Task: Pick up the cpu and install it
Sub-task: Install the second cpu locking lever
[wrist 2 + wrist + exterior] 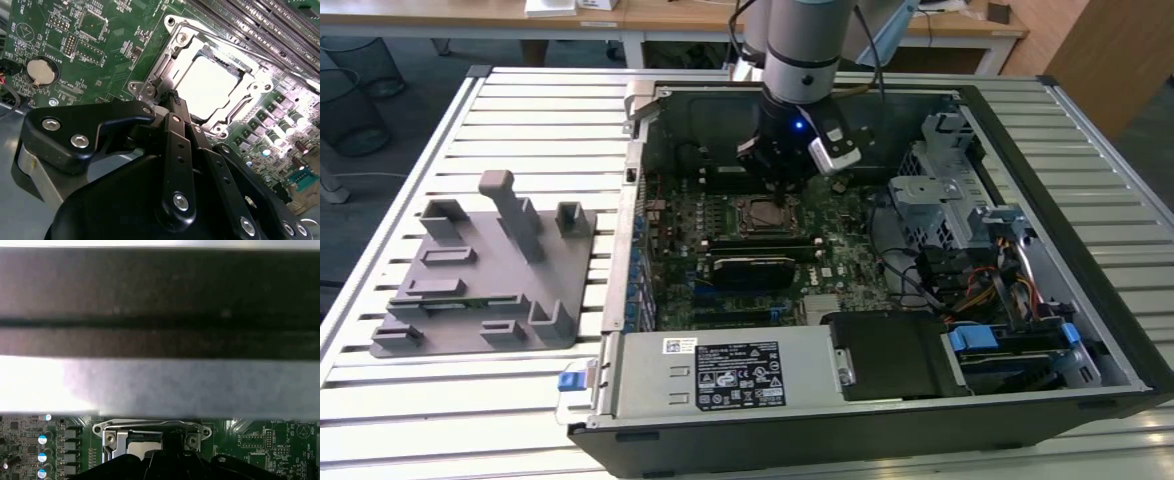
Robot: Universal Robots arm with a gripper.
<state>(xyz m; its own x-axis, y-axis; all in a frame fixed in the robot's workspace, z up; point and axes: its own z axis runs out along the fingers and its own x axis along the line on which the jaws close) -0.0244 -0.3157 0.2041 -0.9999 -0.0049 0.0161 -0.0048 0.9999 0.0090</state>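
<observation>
The cpu (210, 85), a pale silvery square, lies flat inside the metal socket frame (172, 35) on the green motherboard (95, 55). It also shows in the first wrist view as the cpu (142, 446), and in the exterior view as the cpu (767, 213) in the middle of the open computer case (1067, 200). My gripper (174, 98) hangs just over the socket's edge beside the chip. Its black fingers (181, 145) are drawn together and shut, with nothing seen between them. In the exterior view the gripper (783, 198) stands right above the socket.
A grey plastic tray (480, 270) with upright posts sits on the slatted table at the exterior view's left. Inside the case are a black ribbed block (750, 268), a power supply (720, 375), a drive cage (941, 190) and cables. The case wall (160, 305) looms close in the first wrist view.
</observation>
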